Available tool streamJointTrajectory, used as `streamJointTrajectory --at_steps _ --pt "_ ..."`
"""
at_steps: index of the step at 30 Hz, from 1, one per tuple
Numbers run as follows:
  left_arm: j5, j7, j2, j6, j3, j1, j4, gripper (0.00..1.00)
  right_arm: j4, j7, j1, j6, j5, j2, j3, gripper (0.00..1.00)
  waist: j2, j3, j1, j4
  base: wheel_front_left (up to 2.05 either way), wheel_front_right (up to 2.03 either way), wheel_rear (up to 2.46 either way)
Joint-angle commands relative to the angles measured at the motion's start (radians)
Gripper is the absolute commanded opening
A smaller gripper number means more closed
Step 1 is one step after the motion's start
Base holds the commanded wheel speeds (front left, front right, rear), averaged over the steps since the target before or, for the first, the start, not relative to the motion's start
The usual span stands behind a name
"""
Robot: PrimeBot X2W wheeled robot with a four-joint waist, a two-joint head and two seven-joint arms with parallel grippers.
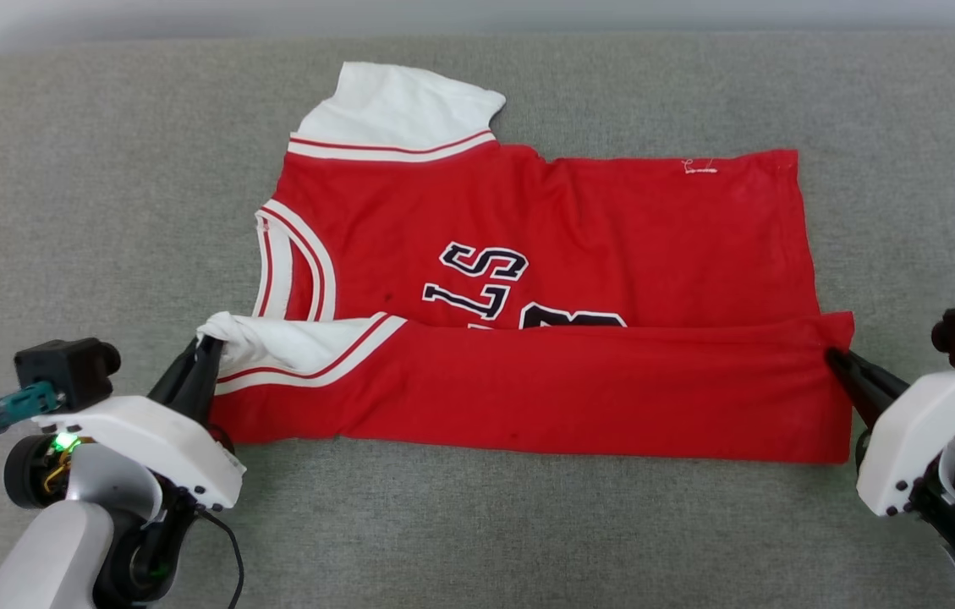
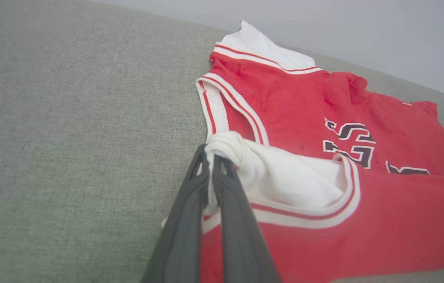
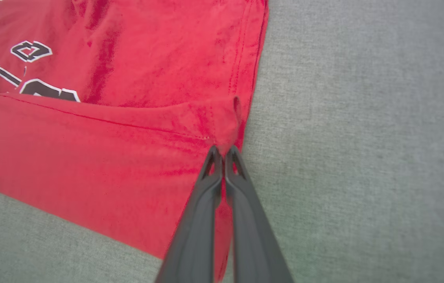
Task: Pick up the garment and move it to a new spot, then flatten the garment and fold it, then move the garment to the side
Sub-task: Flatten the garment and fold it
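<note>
Grey woven fabric covers the bench from edge to edge. Down at the near left, the left gripper has its jaws pinched tight on the bunched tip of the near white sleeve. Over at the near right, the right gripper has its jaws closed on the red hem corner.

Between them lies the red jersey-style garment, spread sideways on the bench, neck to the robot's left, hem to its right. Its near strip is folded over the body. The flap's edge runs from one gripper across to the other and hides the lower part of the black white-outlined lettering.

Further back comes the red-and-white striped collar, then the far white sleeve, lying flat with its striped trim. A pale wall stands behind the bench.
</note>
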Motion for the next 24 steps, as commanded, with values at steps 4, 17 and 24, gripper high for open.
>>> streamJointTrajectory --at_steps 4,17,24 --pt "-0.018 0.017 -0.022 -0.044 -0.026 -0.054 0.095 0.00 0.077 -0.043 -0.069 -0.001 0.012 -0.021 0.048 0.00 0.0000 0.037 -0.0001 -0.005 0.00 0.00 0.00" --pt "-0.058 0.015 -0.060 -0.146 -0.060 -0.125 0.314 1.00 0.229 -0.260 -0.086 -0.001 0.035 -0.041 0.132 1.00 0.0000 -0.009 -0.0001 -0.003 0.00 0.00 0.00" --pt "-0.071 -0.013 -0.033 -0.148 -0.027 -0.109 0.324 1.00 0.176 -0.449 -0.038 -0.001 0.002 -0.029 0.132 1.00 0.0000 -0.096 -0.0001 -0.021 0.00 0.00 0.00"
